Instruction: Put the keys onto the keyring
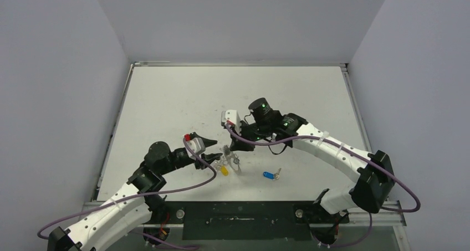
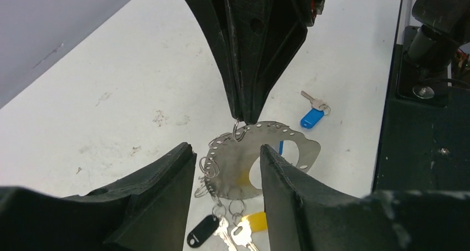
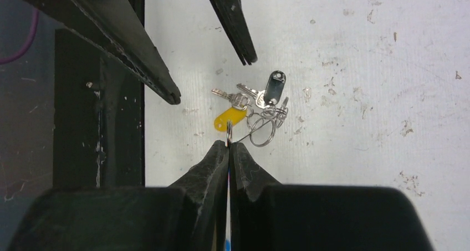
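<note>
Left gripper [image 2: 226, 148] open, empty, flanking keyring [image 2: 233, 176], likely to steady it; right gripper [image 3: 228, 146] clamps its top, keys [image 3: 252, 98] attached below; blue-tagged key [image 2: 312, 117] lies apart on table [image 1: 166, 96].

The gap between the spread fingers of the left gripper [image 2: 226, 150] is filled by the keyring [image 2: 235, 176], and the right gripper [image 2: 244, 118], pinched on its top edge, blocks the way in from above. Hanging keys [image 2: 221, 229] crowd the space beneath, seemingly reaching the table [image 2: 111, 96]. The blue-tagged key [image 2: 312, 117] lies well apart on the right, with bare surface between.
</note>
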### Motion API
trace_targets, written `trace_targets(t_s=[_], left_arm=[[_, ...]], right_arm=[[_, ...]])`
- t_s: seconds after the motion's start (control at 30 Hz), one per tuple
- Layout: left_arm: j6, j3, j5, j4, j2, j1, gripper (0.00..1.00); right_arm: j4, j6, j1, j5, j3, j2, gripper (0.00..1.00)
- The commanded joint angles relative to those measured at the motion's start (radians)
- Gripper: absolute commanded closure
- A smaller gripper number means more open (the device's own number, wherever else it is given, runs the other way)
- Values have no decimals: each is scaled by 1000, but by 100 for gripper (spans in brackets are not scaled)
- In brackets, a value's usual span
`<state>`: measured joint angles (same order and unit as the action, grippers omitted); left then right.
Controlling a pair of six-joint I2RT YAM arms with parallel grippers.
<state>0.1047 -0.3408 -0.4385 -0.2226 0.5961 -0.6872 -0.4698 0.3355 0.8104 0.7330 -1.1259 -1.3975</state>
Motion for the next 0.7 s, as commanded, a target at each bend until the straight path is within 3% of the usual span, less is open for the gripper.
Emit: trace_targets(t_s=[0.0, 0.23, 0.67], left_arm=[[77, -109, -38, 211, 38, 1, 56], [82, -105, -100, 127, 110, 1, 65], [54, -92, -214, -59, 230, -3, 79]], right_arm=[[-270, 102, 60, -132, -154, -66, 100], [-378, 97, 91, -163, -267, -131, 100], [-382, 70, 105, -150, -311, -167, 100]])
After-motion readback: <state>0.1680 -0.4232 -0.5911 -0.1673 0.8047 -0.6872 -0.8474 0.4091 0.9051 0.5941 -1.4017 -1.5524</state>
